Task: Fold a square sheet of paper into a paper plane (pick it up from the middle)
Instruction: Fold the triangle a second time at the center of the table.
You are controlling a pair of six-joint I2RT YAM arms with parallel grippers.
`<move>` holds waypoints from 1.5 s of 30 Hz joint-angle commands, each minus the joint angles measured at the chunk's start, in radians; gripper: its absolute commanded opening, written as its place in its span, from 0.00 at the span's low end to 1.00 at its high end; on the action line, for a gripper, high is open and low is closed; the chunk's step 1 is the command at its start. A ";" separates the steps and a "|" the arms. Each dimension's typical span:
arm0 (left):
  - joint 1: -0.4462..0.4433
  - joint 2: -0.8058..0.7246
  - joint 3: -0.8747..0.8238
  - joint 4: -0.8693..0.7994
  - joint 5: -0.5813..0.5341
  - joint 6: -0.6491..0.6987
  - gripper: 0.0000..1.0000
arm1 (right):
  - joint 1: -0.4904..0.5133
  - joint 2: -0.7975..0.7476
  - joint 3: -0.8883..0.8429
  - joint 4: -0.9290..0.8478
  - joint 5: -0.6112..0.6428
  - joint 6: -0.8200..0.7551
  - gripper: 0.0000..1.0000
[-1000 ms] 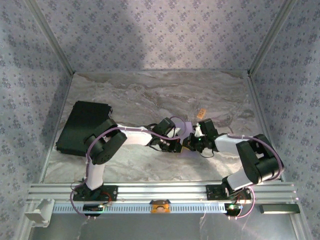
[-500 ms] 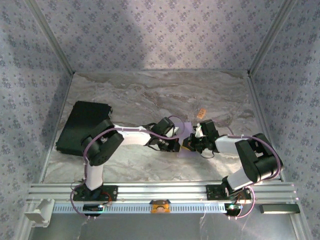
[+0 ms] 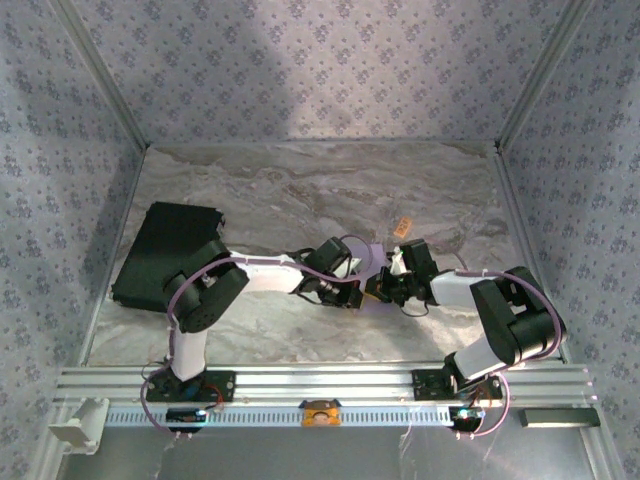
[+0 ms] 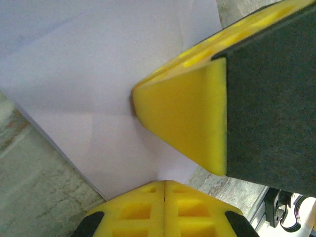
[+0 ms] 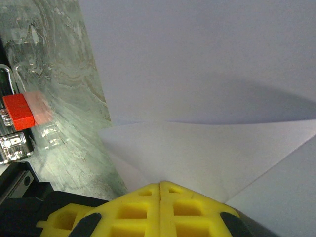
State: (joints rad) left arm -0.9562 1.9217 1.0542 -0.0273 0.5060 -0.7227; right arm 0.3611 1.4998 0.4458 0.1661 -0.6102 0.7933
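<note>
Few folds are judged to be done so far. The square sheet of paper is found on the surface near its middle, between the two arms and partly covered by them. In the right wrist view the sheet is seen with one triangular flap turned over onto itself, its creased edge running across the picture. In the left wrist view faint crease lines are seen on the sheet, which otherwise lies mostly flat. No slim pointed form with a centre crease is made out, so most of the folding is judged to be left: the matching corner, the centre fold and the wings.

The left tool is held with its fingers together, one yellow fingertip pressed down on the paper. This is read as pinning or creasing, not gripping. The right tool is placed low over the sheet's near edge; its fingers are seen at the flap's base, and the tool is together.

A black rectangular pad lies well apart to the left, and a small tan block lies just beyond the sheet.
</note>
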 commanded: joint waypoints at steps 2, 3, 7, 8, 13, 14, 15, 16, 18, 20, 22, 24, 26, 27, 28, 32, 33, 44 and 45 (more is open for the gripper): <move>-0.008 -0.019 0.024 -0.026 -0.009 0.031 0.01 | -0.008 0.040 -0.035 -0.074 0.093 -0.012 0.05; -0.010 -0.012 0.030 -0.028 -0.005 0.034 0.01 | -0.007 0.039 -0.034 -0.074 0.096 -0.011 0.05; -0.013 0.012 0.035 -0.021 -0.002 0.032 0.02 | -0.007 0.039 -0.033 -0.076 0.097 -0.013 0.05; -0.013 0.014 0.033 -0.017 -0.001 0.031 0.01 | -0.008 0.039 -0.035 -0.076 0.098 -0.011 0.05; -0.014 0.038 0.033 -0.079 -0.019 0.057 0.01 | -0.008 0.042 -0.036 -0.075 0.098 -0.014 0.05; -0.013 0.034 0.021 -0.079 -0.020 0.058 0.01 | -0.007 0.042 -0.036 -0.074 0.101 -0.013 0.05; -0.013 0.030 0.006 -0.074 -0.014 0.056 0.02 | -0.008 0.043 -0.036 -0.074 0.098 -0.013 0.05; -0.015 0.028 -0.006 -0.076 -0.011 0.056 0.01 | -0.007 0.045 -0.036 -0.073 0.099 -0.013 0.05; -0.015 0.020 -0.023 -0.099 -0.019 0.066 0.01 | -0.008 0.045 -0.036 -0.072 0.097 -0.013 0.05; -0.015 0.006 -0.044 -0.110 -0.023 0.072 0.01 | -0.009 0.045 -0.036 -0.072 0.099 -0.014 0.05; -0.015 -0.009 -0.061 -0.109 -0.016 0.076 0.01 | -0.009 0.045 -0.036 -0.074 0.099 -0.014 0.05; -0.016 -0.024 -0.072 -0.116 -0.011 0.084 0.01 | -0.010 0.045 -0.036 -0.074 0.099 -0.015 0.05; -0.018 -0.035 -0.079 -0.131 -0.010 0.096 0.01 | -0.010 0.045 -0.036 -0.074 0.099 -0.016 0.05; -0.018 -0.042 -0.081 -0.138 -0.008 0.102 0.01 | -0.011 0.045 -0.036 -0.075 0.098 -0.016 0.05; -0.018 -0.049 -0.083 -0.144 -0.004 0.108 0.02 | -0.012 0.047 -0.035 -0.076 0.097 -0.016 0.05; -0.019 -0.085 -0.101 -0.141 -0.003 0.122 0.02 | -0.012 0.047 -0.034 -0.075 0.098 -0.017 0.05; -0.019 -0.094 -0.099 -0.143 -0.005 0.125 0.02 | -0.013 0.048 -0.032 -0.074 0.096 -0.016 0.05; 0.005 -0.088 0.015 -0.070 -0.006 0.075 0.02 | -0.013 0.047 -0.029 -0.065 0.082 -0.009 0.05; 0.009 -0.071 0.035 -0.077 -0.011 0.075 0.02 | -0.013 0.048 -0.029 -0.061 0.080 -0.007 0.05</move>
State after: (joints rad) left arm -0.9592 1.8240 1.0218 -0.1173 0.4969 -0.6376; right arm 0.3576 1.5047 0.4454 0.1730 -0.6182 0.7933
